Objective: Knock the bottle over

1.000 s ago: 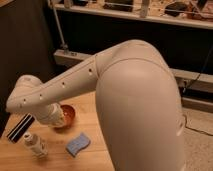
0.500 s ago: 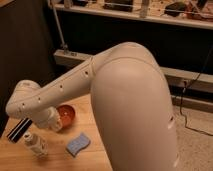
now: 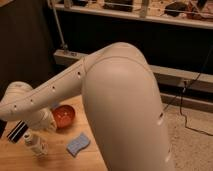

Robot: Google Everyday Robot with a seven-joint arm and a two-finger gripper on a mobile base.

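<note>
1. Far left: the dark, pale-striped gripper (image 3: pixel 17 131) hangs low over the light wooden table (image 3: pixel 57 162), at the end of the long white jointed arm (image 3: pixel 50 92); whether it is released or clenched I cannot tell.
2. Just in front and left of it stands the small, pale, translucent plastic bottle (image 3: pixel 36 145) with a white round cap; it is upright or nearly so, near the table's front left; the gripper is behind and right of the cap in view, and I cannot tell whether they touch.
3. Over the last 1 s the wrist has sunk slightly and drawn leftward; the bottle keeps the same spot and the same stance; so no push seems to have landed, and the task looks undone.
4. Behind and right of the bottle sits the round red bowl (image 3: pixel 64 116); it is nearly all uncovered now, whereas the arm hid part of it 1 s ago.
5. Further right, the flat blue wavy-edged sponge (image 3: pixel 78 145) lies apart from the bottle, unmoved.
6. The arm's bulky white elbow fills the middle and right; a black cable (image 3: pixel 192 112) trails over the speckled floor.
7. Judgement: a short leftward sweep at cap height should topple the bottle; a low push might only slide it.
</note>
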